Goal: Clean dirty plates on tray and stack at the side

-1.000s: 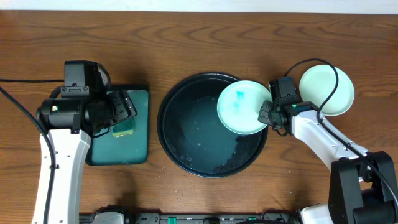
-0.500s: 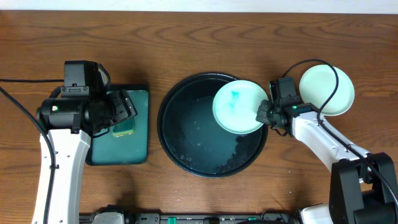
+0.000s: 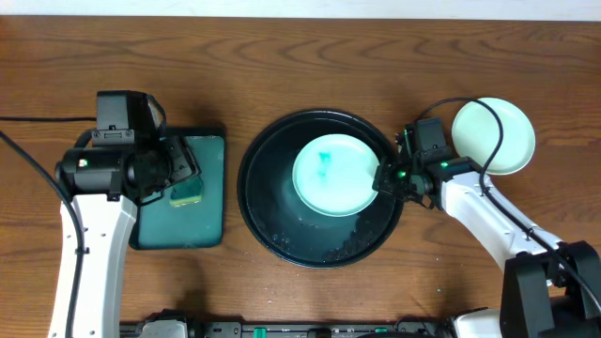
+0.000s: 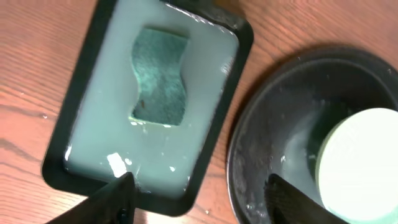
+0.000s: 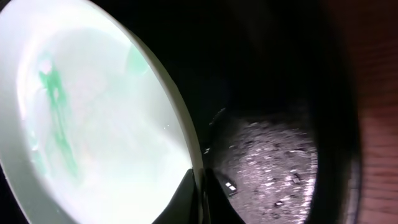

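smeared mint plate (image 3: 333,176) inside black tray (image 3: 268,199)

Plate (image 4: 364,165) and tray (image 4: 273,118) cut off for us at the left wrist view's right edge, sponge (image 3: 189,195) half hidden overhead.

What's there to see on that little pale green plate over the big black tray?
The small round pale mint-green plate looks smooth and glossy, with a thin raised rim. A teal smear marks its face near the centre, so it is dirty. It sits face up over the large round black tray, right of its middle. The right gripper pinches its right edge.
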Available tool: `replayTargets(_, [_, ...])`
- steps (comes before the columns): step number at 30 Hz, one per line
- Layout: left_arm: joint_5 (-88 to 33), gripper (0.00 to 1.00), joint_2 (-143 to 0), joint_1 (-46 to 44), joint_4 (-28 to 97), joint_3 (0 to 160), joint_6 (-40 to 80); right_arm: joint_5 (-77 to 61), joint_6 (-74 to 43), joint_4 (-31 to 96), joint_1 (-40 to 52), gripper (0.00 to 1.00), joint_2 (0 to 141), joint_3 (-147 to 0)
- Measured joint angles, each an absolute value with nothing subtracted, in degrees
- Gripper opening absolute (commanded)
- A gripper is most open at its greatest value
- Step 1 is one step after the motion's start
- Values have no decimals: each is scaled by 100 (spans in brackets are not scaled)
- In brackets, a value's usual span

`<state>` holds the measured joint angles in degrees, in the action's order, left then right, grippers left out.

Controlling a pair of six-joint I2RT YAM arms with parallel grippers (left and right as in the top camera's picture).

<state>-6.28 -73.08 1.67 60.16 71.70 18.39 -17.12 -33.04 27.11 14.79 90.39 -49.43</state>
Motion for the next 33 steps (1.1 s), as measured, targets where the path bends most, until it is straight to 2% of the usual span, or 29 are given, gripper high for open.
replayTargets(4, [-510, 55, -7548, 167, 5933, 7170, 1822, -1706, -3304, 2670, 1653, 2, 9157, -4943])
replayTargets(17, [-429, 55, -9400, 298, 5398, 7157, 1802, -1629, -3277, 2497, 1813, 1, 9555, -4941])
replayTargets(26, [-434, 53, -10036, 622, 4799, 6722, 1750, -1629, -3216, 2499, 1815, 2, 9555, -4941])
replayTargets(31, [-440, 40, -10309, 622, 4379, 6543, 1686, -1632, -3199, 2515, 1815, 2, 9555, -4941])
replayTargets(33, [-436, 29, -10429, 622, 4265, 6534, 1662, -1634, -3199, 2528, 1815, 2, 9555, -4941])
